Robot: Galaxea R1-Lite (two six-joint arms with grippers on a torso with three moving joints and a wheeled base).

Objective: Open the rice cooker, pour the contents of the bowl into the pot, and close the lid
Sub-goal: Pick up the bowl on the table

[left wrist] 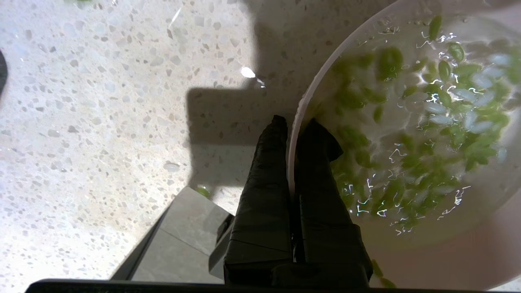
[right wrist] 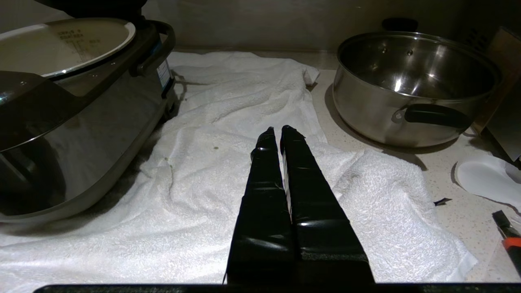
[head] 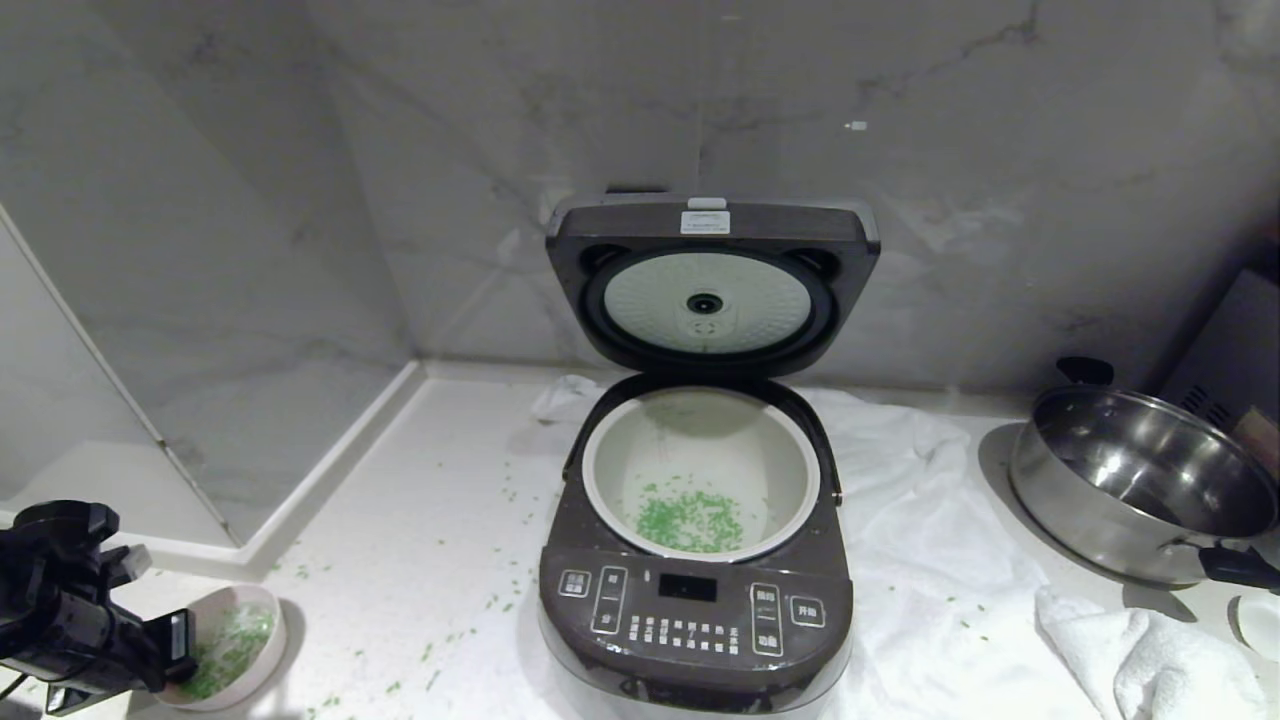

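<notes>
Left gripper [left wrist: 294, 124] clamped on near rim of small pale pink bowl [head: 235, 640], on speckled surface [head: 420, 560] left of open dark brown-grey rice cooker [head: 697, 600]. Round silver pot [head: 700, 475] lies rightward. Right gripper [right wrist: 281, 132] together, parked.

Open pot [head: 700, 470] — raised lid [head: 710, 285] behind

We see grey marble walls [head: 960, 150] meeting in a corner behind a pale speckled surface [head: 420, 560], lit softly from above.
</notes>
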